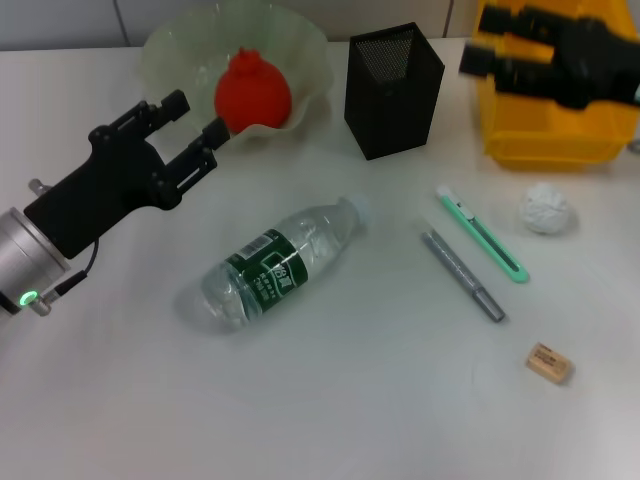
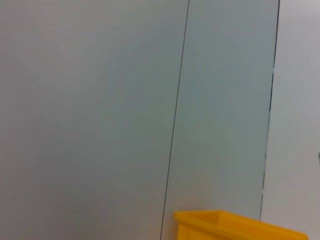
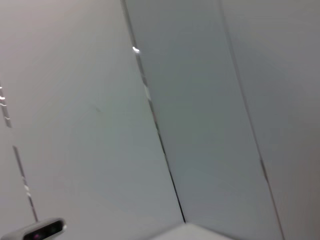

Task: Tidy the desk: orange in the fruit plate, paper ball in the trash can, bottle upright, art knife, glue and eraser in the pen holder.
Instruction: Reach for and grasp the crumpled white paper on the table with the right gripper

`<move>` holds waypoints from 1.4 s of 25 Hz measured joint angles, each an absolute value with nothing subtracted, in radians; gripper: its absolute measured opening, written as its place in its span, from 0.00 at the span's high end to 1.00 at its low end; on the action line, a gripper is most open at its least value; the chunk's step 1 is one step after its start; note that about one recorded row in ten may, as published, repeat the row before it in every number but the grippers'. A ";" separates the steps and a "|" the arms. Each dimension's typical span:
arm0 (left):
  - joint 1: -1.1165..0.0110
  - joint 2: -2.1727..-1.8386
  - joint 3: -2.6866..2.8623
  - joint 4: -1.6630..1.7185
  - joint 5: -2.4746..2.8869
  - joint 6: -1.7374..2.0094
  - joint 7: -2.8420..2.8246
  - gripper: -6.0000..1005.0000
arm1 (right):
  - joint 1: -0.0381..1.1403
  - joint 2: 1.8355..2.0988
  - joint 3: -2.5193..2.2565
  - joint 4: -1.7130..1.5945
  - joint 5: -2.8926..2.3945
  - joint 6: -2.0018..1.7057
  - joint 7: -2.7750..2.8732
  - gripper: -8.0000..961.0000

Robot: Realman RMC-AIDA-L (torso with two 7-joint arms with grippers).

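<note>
The orange [image 1: 253,92], red-orange in colour, lies in the translucent fruit plate [image 1: 170,55] at the back left. My left gripper [image 1: 198,118] is open and empty just left of the orange, at the plate's front rim. The clear bottle [image 1: 275,265] with a green label lies on its side mid-table. The green art knife [image 1: 482,233], the grey glue stick [image 1: 462,275] and the tan eraser [image 1: 549,362] lie on the table at the right. The white paper ball [image 1: 545,209] lies in front of the yellow trash can [image 1: 550,135]. My right gripper [image 1: 490,45] hovers over the trash can.
The black mesh pen holder [image 1: 393,90] stands upright at the back centre, between the plate and the trash can. The left wrist view shows a wall and a corner of the trash can [image 2: 235,225]. The right wrist view shows wall panels and a small camera-like device at the bottom left.
</note>
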State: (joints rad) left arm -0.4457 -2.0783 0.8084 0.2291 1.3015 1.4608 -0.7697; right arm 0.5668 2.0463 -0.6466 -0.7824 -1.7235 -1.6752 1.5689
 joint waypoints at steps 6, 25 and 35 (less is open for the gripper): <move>-0.455 -2.076 0.796 0.213 1.301 1.432 -0.753 0.39 | 0.566 2.079 -0.815 -1.270 -2.068 -1.532 2.241 0.14; -0.470 -2.078 0.803 0.203 1.301 1.375 -0.750 0.40 | 0.724 2.079 -1.049 -1.248 -2.802 -1.583 2.844 0.14; -0.482 -2.077 0.805 0.196 1.301 1.365 -0.749 0.40 | 0.766 2.077 -1.051 -1.055 -2.809 -1.455 2.839 0.14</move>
State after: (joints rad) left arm -0.4815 -2.0765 0.8053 0.1964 1.3014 1.3648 -0.7491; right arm 0.7656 2.0773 -1.0506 -1.0552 -2.8092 -1.4548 2.8388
